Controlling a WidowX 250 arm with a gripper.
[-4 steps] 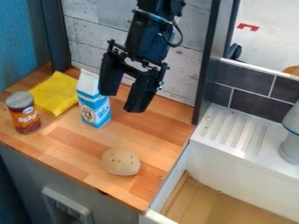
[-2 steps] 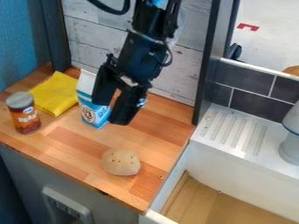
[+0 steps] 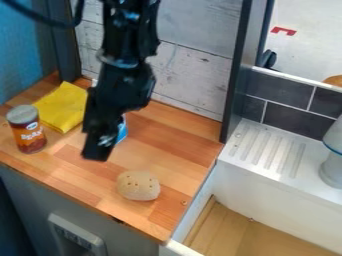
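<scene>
The black gripper hangs over the left-middle of the wooden counter, tilted, in front of a blue-and-white carton. It hides most of the carton; whether they touch, I cannot tell. Left of the gripper lies a folded yellow cloth, with a brown-and-orange can standing upright near it. A round tan bread-like piece rests on the counter, below and right of the gripper.
The wooden counter ends at a white sink unit with a ribbed drainer on the right. A whitewashed plank wall and a dark upright post stand behind. A white-grey object stands at the right edge.
The gripper has moved left and down and turned, and now covers most of the carton. The can, cloth and bread-like piece have stayed in place.
</scene>
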